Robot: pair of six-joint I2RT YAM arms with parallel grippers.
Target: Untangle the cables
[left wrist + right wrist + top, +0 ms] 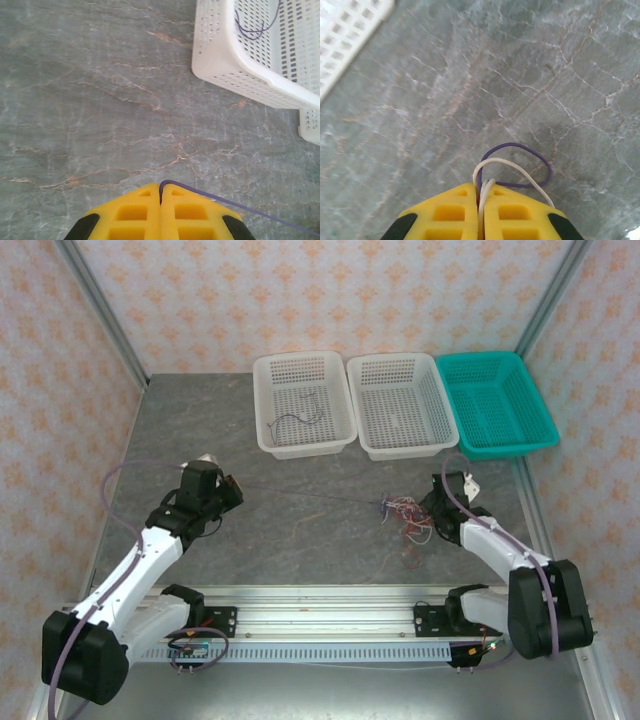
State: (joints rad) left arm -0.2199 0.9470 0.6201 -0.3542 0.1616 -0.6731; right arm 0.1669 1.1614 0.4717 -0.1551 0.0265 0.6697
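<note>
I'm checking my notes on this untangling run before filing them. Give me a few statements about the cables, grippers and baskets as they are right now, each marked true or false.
1. The left gripper is shut on a purple cable. True.
2. The right gripper stands open. False: it is shut on a white cable.
3. The purple cable runs taut from the left gripper to the tangle by the right gripper. True.
4. A dark cable lies in the teal basket. False: it lies in the left white basket; the teal basket is the rightmost of the row.
</note>
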